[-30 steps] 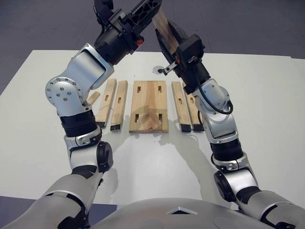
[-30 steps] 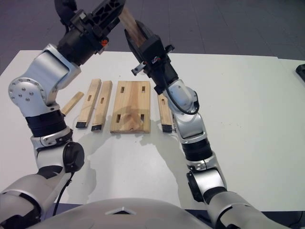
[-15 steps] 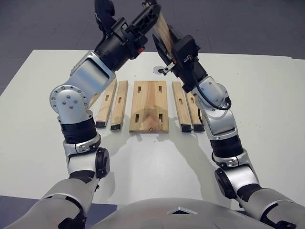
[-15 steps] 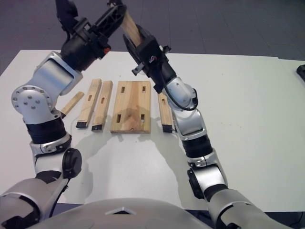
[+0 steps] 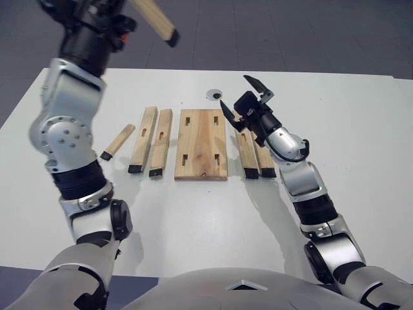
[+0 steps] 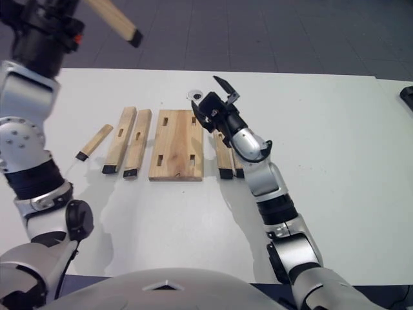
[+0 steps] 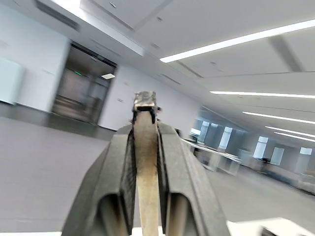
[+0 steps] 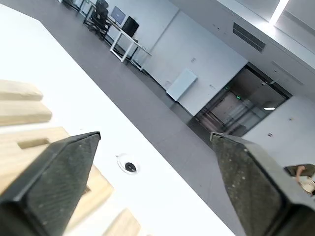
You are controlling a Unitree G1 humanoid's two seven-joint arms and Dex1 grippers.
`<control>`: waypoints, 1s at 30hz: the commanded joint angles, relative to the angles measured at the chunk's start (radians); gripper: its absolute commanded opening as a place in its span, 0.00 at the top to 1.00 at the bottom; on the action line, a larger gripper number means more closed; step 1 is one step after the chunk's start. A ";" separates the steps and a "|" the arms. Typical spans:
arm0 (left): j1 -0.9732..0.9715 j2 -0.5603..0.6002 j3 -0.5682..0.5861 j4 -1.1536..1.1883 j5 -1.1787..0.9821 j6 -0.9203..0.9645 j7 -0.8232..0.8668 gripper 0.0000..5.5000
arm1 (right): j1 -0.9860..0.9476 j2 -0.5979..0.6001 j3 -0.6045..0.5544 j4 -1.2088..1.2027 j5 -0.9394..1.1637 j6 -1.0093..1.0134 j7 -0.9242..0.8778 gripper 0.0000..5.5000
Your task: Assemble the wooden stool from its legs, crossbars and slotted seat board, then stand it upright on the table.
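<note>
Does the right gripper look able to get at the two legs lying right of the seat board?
Likely yes: the right gripper hangs open right over their far ends, with nothing lying across the legs.

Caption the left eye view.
Left claw holds a wooden piece aloft; open right claw hovers above legs beside the seat board.

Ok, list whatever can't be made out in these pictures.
Head views: light wooden bar in the left hand, upper end cut off by the top edge.
Head views: two slotted wooden legs right of the flat wooden seat board, far ends hidden under the open right hand and arm.
Head views: small round thing on the white table, too small to identify.
</note>
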 commanded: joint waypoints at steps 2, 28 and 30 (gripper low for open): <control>0.153 0.068 -0.086 0.037 0.270 -0.067 0.034 0.92 | -0.018 0.040 -0.093 -0.066 0.007 0.072 -0.097 0.07; 0.436 -0.123 -0.183 0.137 0.559 -0.324 0.007 0.92 | -0.081 0.099 -0.246 -0.071 0.085 0.123 -0.271 0.02; 0.433 -0.120 -0.177 0.147 0.556 -0.332 -0.005 0.92 | -0.069 0.101 -0.241 -0.079 0.086 0.124 -0.269 0.02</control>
